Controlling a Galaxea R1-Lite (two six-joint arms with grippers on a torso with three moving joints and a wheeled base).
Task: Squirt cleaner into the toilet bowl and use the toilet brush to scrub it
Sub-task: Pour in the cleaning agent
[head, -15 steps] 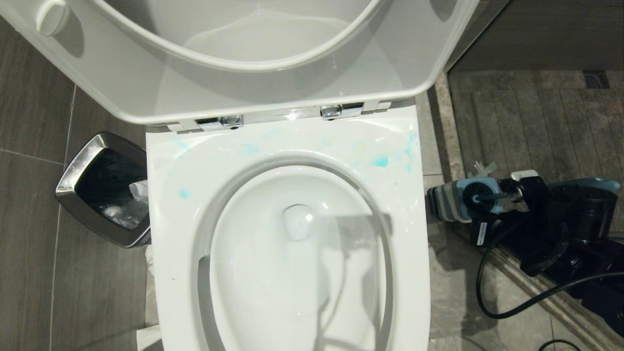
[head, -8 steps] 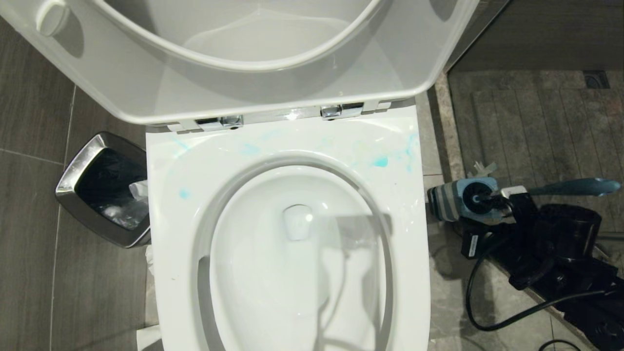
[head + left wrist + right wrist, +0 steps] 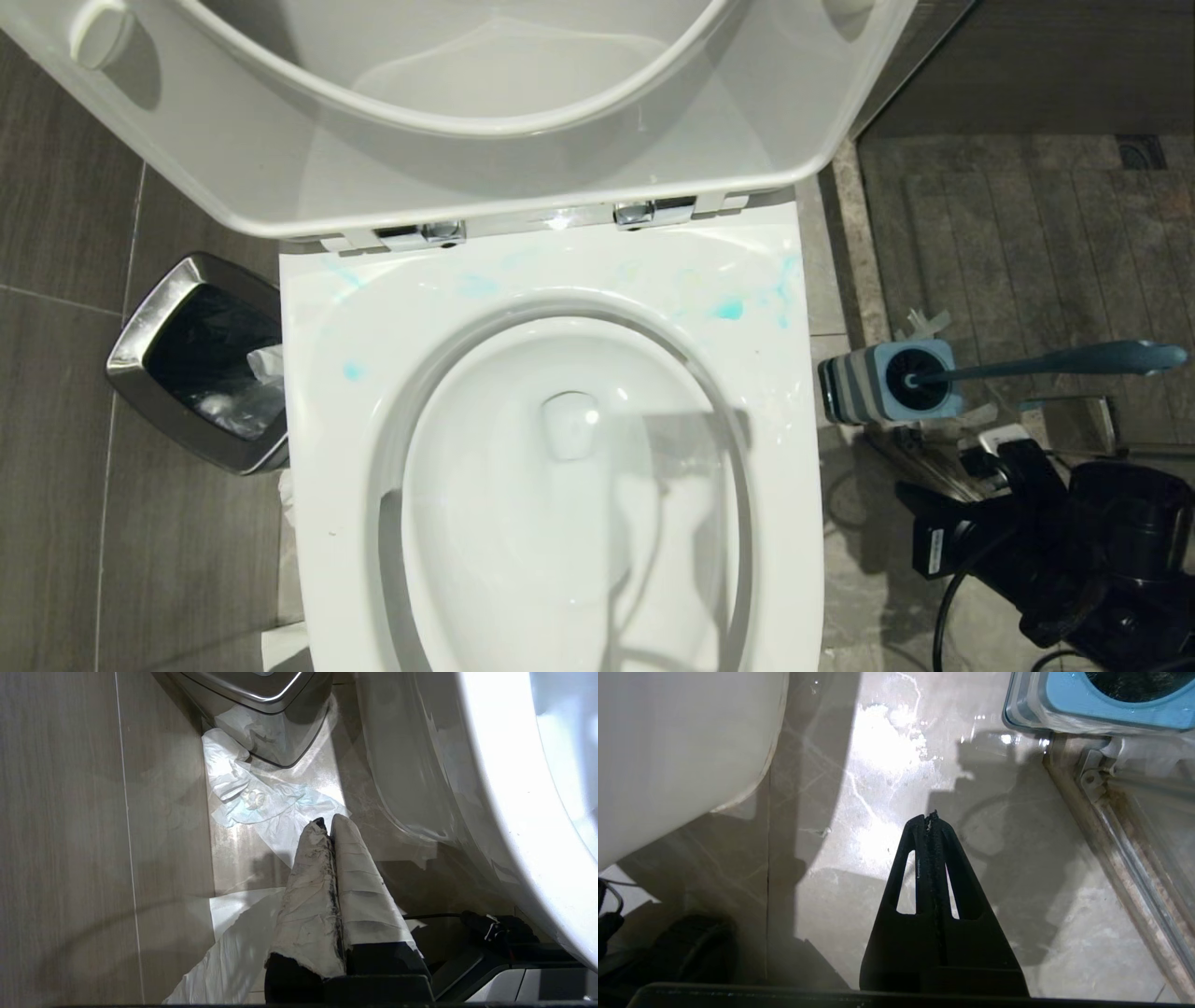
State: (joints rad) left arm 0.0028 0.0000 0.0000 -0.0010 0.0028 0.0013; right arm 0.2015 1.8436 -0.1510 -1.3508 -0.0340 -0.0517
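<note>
- The large white glossy ceramic toilet bowl has its white plastic seat and lid raised; teal-blue smears lie on the rim near the hinges, so cleaner seems to have been squirted already, though I see none inside the basin
- The small white cleaner bottle is in none of the views
- The long slim dark teal-blue toilet brush sits in its square grey-blue holder, handle leaning away from the bowl; whether scrubbing is done or still to come cannot be told
- The right gripper is clenched and empty, hovering over the marble floor, the holder's blue corner ahead of its tips and the bowl's outer wall off to one side
- The left gripper, fingers wrapped in white tape, is clamped together on nothing, low beside the bowl
- Ahead of the left gripper's tips lie crumpled white tissues and the steel-rimmed square waste bin
- A metal floor rail runs beside the right gripper, near the holder, and could crowd a reach for the brush
</note>
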